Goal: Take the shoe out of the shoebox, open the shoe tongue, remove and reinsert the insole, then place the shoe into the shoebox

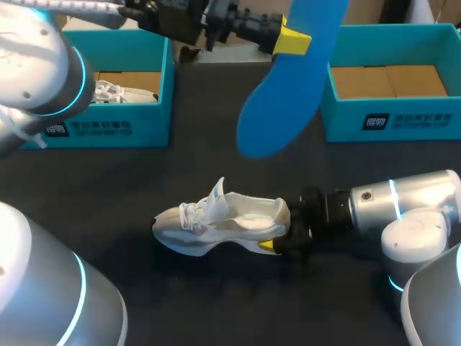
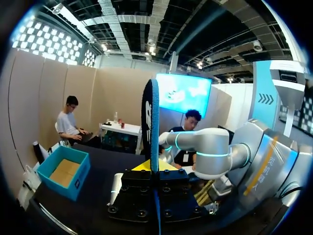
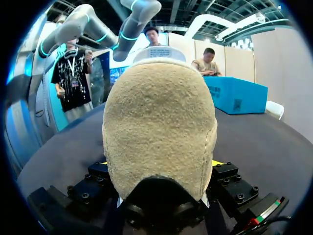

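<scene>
- A dark desk (image 1: 216, 303) carries everything, and a white shoe (image 1: 223, 222) lies on its sole near the middle.
- The right claw (image 1: 279, 236) is clamped on the shoe's heel. Its wrist view shows the tan heel (image 3: 159, 127) filling the space between its fingers. This grip probably steadies the shoe and keeps its opening facing up for the other arm.
- The tongue stands up out of the laces, so the shoe's mouth is open.
- The left claw (image 1: 292, 43) is closed on a blue insole (image 1: 281, 108), pinching it near the middle. It holds the insole in the air above and behind the shoe, with one end hanging towards the shoe. I take this as the insole being out and ready to go back in.
- Behind the shoe's heel end is a teal box (image 1: 392, 119) that shows only a bare cardboard floor. It is likely where the shoe will end up.
- Behind the toe end is a second teal box (image 1: 108, 130), which holds another white shoe (image 1: 108, 91).
</scene>
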Available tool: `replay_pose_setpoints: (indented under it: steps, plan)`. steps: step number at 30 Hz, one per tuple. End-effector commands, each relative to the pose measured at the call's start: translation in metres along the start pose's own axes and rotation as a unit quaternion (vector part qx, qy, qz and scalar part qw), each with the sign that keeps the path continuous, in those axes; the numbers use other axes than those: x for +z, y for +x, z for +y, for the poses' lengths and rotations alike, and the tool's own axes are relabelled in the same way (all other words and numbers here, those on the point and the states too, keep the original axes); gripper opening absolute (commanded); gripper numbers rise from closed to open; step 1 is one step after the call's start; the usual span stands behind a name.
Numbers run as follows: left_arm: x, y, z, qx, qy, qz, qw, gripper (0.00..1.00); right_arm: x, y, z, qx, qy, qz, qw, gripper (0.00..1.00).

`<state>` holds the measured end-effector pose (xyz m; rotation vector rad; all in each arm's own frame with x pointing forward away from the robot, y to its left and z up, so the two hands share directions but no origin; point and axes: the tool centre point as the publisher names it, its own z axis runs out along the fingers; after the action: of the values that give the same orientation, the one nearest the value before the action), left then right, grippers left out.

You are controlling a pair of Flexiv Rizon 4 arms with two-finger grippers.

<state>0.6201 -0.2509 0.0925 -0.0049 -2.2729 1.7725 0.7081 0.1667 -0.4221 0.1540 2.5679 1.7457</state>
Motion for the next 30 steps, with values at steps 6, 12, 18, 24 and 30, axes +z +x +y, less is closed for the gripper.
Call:
replay_pose_setpoints:
  steps: [6, 12, 18, 24, 30]
  plan:
    - [-0.038, 0.046, -0.001, -0.036, 0.043, 0.016, 0.998, 0.00, 0.001, 0.001, 0.001, 0.000, 0.003, -0.001, 1.000, 0.00]
    - [-0.049, 0.058, -0.011, -0.038, 0.065, 0.015, 0.997, 0.00, 0.001, 0.001, 0.001, 0.000, 0.003, -0.001, 1.000, 0.00]
    - [-0.055, 0.065, -0.016, -0.029, 0.100, 0.019, 0.994, 0.00, 0.001, 0.001, 0.001, 0.000, 0.003, -0.001, 1.000, 0.00]
    - [-0.052, 0.070, -0.015, -0.029, 0.110, 0.024, 0.993, 0.00, 0.001, 0.001, 0.001, 0.000, 0.003, -0.001, 1.000, 0.00]
    - [-0.054, 0.073, -0.019, -0.022, 0.105, 0.040, 0.993, 0.00, 0.001, 0.001, 0.001, 0.000, 0.003, -0.001, 1.000, 0.00]
